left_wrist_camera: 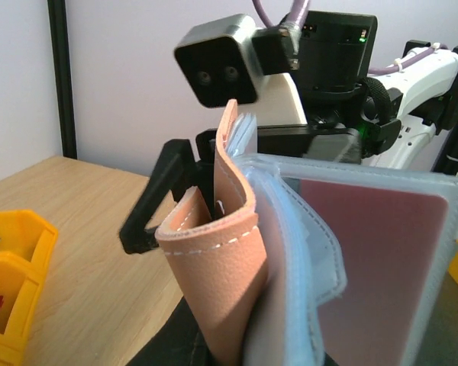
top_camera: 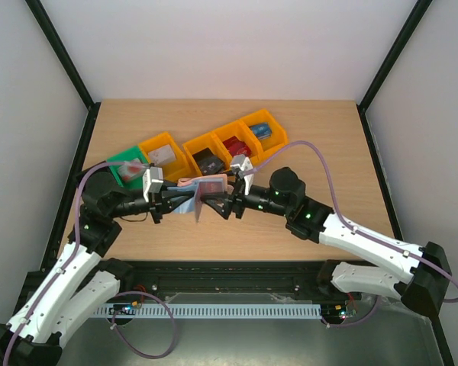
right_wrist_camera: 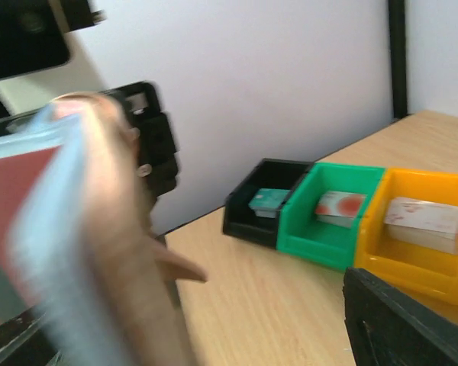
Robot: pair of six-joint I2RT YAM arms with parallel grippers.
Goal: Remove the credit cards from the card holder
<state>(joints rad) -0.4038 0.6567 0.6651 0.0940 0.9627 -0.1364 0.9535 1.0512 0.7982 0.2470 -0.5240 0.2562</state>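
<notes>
The card holder (top_camera: 202,188) is held up off the table between my two grippers, tan outside with light blue sleeves. In the left wrist view its tan cover (left_wrist_camera: 221,259) curls open, and a red card (left_wrist_camera: 374,259) sits in a blue sleeve. My left gripper (top_camera: 174,203) is shut on the holder's side edge, its fingers partly hidden behind it. My right gripper (top_camera: 220,201) faces it with jaws spread, and the tan flap stands between them. One right finger (right_wrist_camera: 401,320) shows at the lower right, well apart from the blurred holder (right_wrist_camera: 99,229).
A row of bins stands behind the arms: black (right_wrist_camera: 263,200), green (top_camera: 126,169), yellow (top_camera: 165,156) and three orange ones (top_camera: 240,141), each with a card inside. The enclosure's walls and black posts close in on both sides.
</notes>
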